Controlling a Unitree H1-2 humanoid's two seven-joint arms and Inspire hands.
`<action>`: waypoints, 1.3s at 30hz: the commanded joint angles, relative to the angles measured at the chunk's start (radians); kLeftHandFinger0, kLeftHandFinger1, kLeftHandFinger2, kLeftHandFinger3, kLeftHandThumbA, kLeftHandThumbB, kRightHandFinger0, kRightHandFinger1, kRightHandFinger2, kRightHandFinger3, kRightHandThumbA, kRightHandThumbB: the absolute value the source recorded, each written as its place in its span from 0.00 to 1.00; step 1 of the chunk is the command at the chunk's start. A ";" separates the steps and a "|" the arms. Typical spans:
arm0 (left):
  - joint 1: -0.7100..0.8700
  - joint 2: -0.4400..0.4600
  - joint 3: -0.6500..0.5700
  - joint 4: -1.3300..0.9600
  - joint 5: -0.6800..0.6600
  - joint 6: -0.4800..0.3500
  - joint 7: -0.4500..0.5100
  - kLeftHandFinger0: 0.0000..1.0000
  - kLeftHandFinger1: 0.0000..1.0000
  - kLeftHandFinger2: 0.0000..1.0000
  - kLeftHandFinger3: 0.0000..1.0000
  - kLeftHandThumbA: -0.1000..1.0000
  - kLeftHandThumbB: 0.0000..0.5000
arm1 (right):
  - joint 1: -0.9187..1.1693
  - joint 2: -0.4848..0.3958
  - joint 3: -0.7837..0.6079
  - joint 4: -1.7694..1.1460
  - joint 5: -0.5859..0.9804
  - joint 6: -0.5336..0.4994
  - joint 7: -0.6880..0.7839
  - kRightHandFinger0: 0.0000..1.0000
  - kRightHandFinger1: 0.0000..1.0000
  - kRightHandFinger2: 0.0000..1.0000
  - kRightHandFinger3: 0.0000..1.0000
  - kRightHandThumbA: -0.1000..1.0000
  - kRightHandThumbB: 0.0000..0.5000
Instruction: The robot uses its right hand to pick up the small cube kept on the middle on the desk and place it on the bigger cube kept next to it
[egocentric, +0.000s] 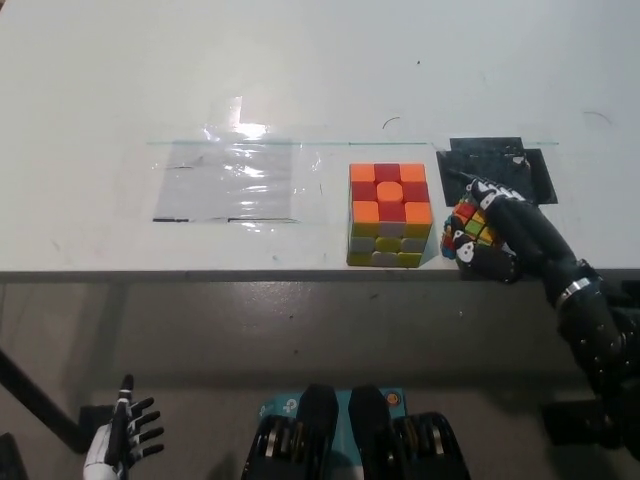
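black right hand clamps the glossy small cube beside blocky bigger cube

— What colours mark the big block-shaped puzzle cube at the near edge of the plain white desk?
— Orange and red tiles on top, yellow and white on its near side.
— And right of it?
— A small multicoloured puzzle cube, red, yellow, green and white, in the glossy black right hand, near a black square patch.
— Far left?
— A white left hand.
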 joint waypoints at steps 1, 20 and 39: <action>-0.015 0.010 0.006 -0.012 -0.005 -0.016 0.014 0.77 0.77 0.77 0.75 1.00 0.02 | 0.030 0.000 0.031 0.065 -0.044 -0.061 -0.016 1.00 1.00 1.00 1.00 0.56 0.73; 0.013 0.027 -0.017 -0.038 0.016 -0.024 0.003 0.71 0.70 0.66 0.62 1.00 0.19 | -0.058 0.004 0.136 0.478 -0.348 -0.166 -0.661 0.00 0.13 0.48 1.00 0.19 0.24; -0.001 0.037 -0.024 -0.034 0.016 -0.052 0.003 0.71 0.70 0.64 0.59 1.00 0.27 | -0.193 0.052 0.258 0.793 -0.383 -0.266 -1.044 0.00 0.00 0.04 0.01 0.63 0.00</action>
